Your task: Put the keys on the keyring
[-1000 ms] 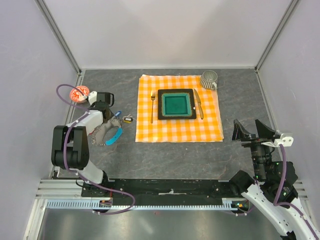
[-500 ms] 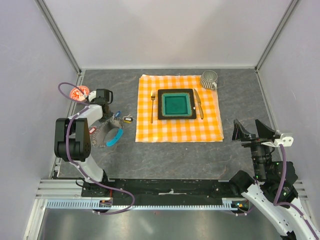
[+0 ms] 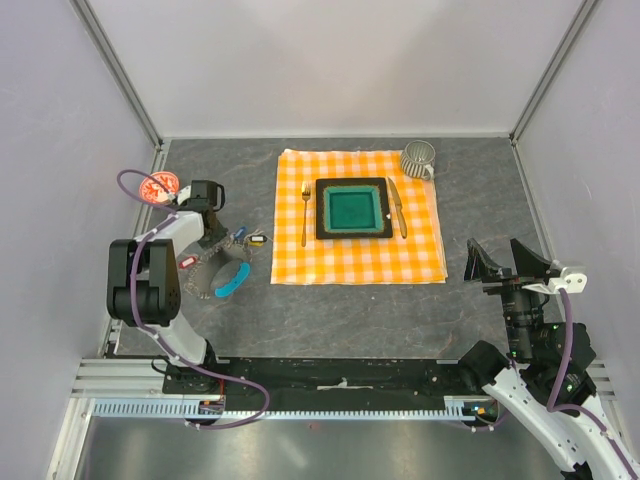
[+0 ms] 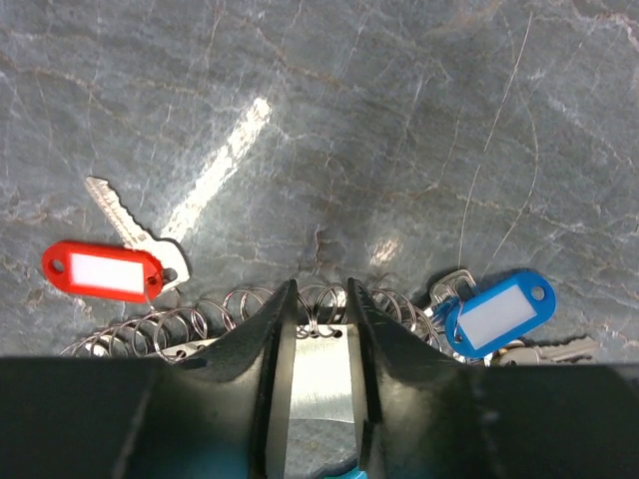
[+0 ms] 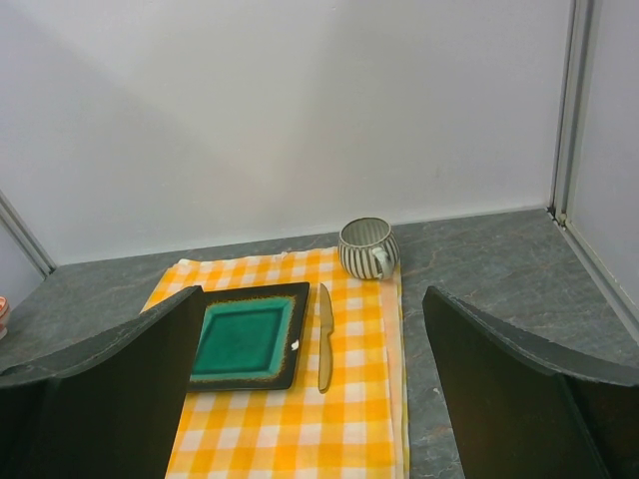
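Bright, even overhead light filled all three views, leaving only soft, faint shadows. In the left wrist view, a white glare streak crossed the counter point(image 4: 419, 110) at upper left. The left pincer point(image 4: 319, 299) at the bottom edge looked dark and slightly out of focus.

green plate point(image 3: 351, 208) on checked cloth point(image 3: 300, 265) between fork point(image 3: 305, 213), knife point(image 3: 397, 207); mug point(image 3: 418, 157) far corner

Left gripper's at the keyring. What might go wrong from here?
1. The left gripper straddles just thin wire loops of the keyring; they may slip or spring out of the pinch.
2. The blue-tagged key and red-tagged key lie right by the coil; moving it may snag or scatter them.
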Controlling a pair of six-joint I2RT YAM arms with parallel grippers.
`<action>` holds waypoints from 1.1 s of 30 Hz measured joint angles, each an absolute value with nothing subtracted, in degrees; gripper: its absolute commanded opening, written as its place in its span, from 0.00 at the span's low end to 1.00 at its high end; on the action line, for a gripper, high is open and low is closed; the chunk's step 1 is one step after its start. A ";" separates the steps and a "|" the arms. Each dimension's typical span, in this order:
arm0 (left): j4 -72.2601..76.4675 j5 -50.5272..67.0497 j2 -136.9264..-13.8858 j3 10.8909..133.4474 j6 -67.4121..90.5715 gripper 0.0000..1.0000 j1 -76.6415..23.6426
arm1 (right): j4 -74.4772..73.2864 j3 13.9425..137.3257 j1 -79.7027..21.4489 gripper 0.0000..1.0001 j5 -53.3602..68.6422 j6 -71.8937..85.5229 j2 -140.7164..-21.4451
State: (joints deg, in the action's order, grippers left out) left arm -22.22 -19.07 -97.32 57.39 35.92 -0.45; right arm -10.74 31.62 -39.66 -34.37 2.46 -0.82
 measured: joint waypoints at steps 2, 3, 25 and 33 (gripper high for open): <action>-22.39 -18.65 -96.12 56.36 36.29 0.39 -0.45 | -10.74 31.62 -39.66 0.98 -34.37 2.48 -0.82; -22.61 -18.17 -95.24 55.66 36.58 0.39 -0.45 | -10.74 31.62 -39.66 0.98 -34.37 2.48 -0.82; -21.30 -16.19 -93.56 52.12 37.52 0.38 -0.49 | -10.74 31.62 -39.66 0.98 -34.33 2.52 -0.82; -20.73 -16.40 -94.52 53.08 37.47 0.18 -0.49 | -10.74 31.62 -39.66 0.98 -34.28 2.55 -0.82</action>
State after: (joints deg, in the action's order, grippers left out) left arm -20.73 -16.40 -94.52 53.08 37.47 -0.49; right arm -10.74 31.62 -39.66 -34.28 2.55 -0.82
